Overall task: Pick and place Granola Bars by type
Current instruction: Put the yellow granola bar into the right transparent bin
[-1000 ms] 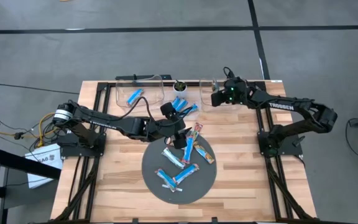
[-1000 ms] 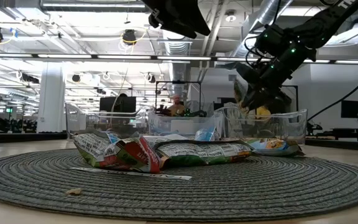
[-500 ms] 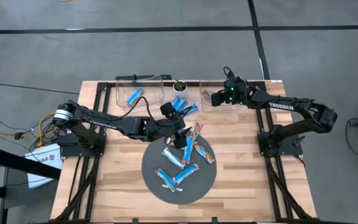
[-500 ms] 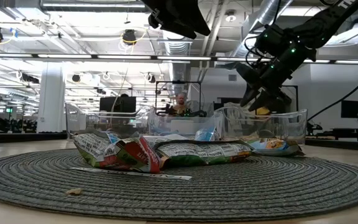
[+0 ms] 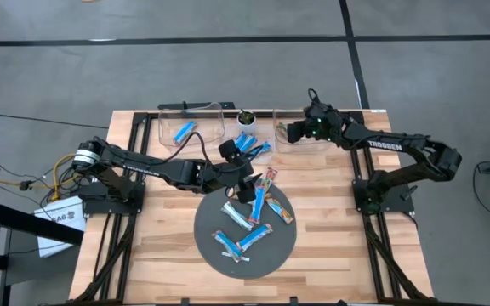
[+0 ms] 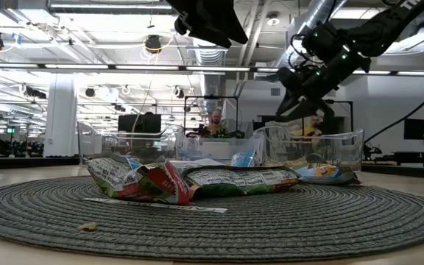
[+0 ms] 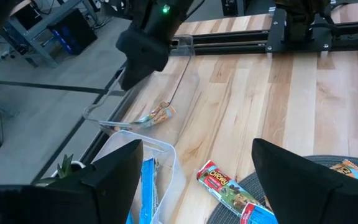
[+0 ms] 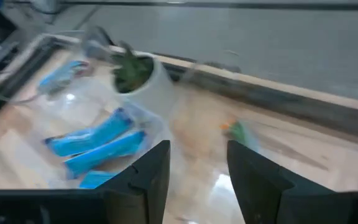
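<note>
So the sorting setup makes sense once you look at it: three clear bins sit in a row along the far edge of the desk, one per bar type, and the unsorted granola bars are piled on a round grey mat in the middle where both arms can reach.

The left bin has one blue bar in it, and the middle bin holds a few bright blue ones. The right bin has a tan bar lying flat on its floor, so that's clearly the spot for the brownish type.

The right claw hangs just above that right bin with its fingers parted and nothing between them, released as far as I can tell.

The left claw sits high over the far edge of the mat, fingers spread wide, empty, lined up over the pile. A red-and-green bar lies just off the mat's edge near it, my guess for its next grab.

There's a little potted plant between the bins, just decoration.
</note>
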Controlling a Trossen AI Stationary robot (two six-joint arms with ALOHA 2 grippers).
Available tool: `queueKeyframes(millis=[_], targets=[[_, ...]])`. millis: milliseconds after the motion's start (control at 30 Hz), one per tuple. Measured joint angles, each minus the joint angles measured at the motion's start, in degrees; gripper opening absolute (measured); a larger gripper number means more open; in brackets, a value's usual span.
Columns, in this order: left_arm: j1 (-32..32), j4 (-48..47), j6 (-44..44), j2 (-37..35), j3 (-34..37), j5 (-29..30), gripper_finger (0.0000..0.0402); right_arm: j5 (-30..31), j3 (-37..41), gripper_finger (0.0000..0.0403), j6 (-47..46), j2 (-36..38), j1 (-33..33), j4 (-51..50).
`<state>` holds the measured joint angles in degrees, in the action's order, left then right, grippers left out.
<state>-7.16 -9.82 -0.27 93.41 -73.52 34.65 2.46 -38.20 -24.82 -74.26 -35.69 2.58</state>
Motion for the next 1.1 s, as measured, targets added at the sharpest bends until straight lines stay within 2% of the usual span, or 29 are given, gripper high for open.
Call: queueKeyframes(millis=[233, 500, 900, 1100], targets=[[0.0, -0.3, 0.1, 0.0, 0.0, 0.0, 0.0294, -3.1, 0.0, 0.0142, 8.4, 0.0, 6.4, 5.7], [0.0, -1.1, -0.5, 0.0, 0.0, -0.9, 0.0294, -3.7, 0.0, 0.0133, 11.3, 2.9, 15.4, 2.1], [0.0, -1.7, -2.0, 0.0, 0.0, -0.9, 0.0294, -1.5, -0.6, 0.0126, 1.7, 7.5, 29.1, -11.8], [0.0, -2.9, -3.0, 0.0, 0.0, -0.9, 0.0294, 3.6, -5.7, 0.0121, -2.6, 5.8, 36.6, -23.9]])
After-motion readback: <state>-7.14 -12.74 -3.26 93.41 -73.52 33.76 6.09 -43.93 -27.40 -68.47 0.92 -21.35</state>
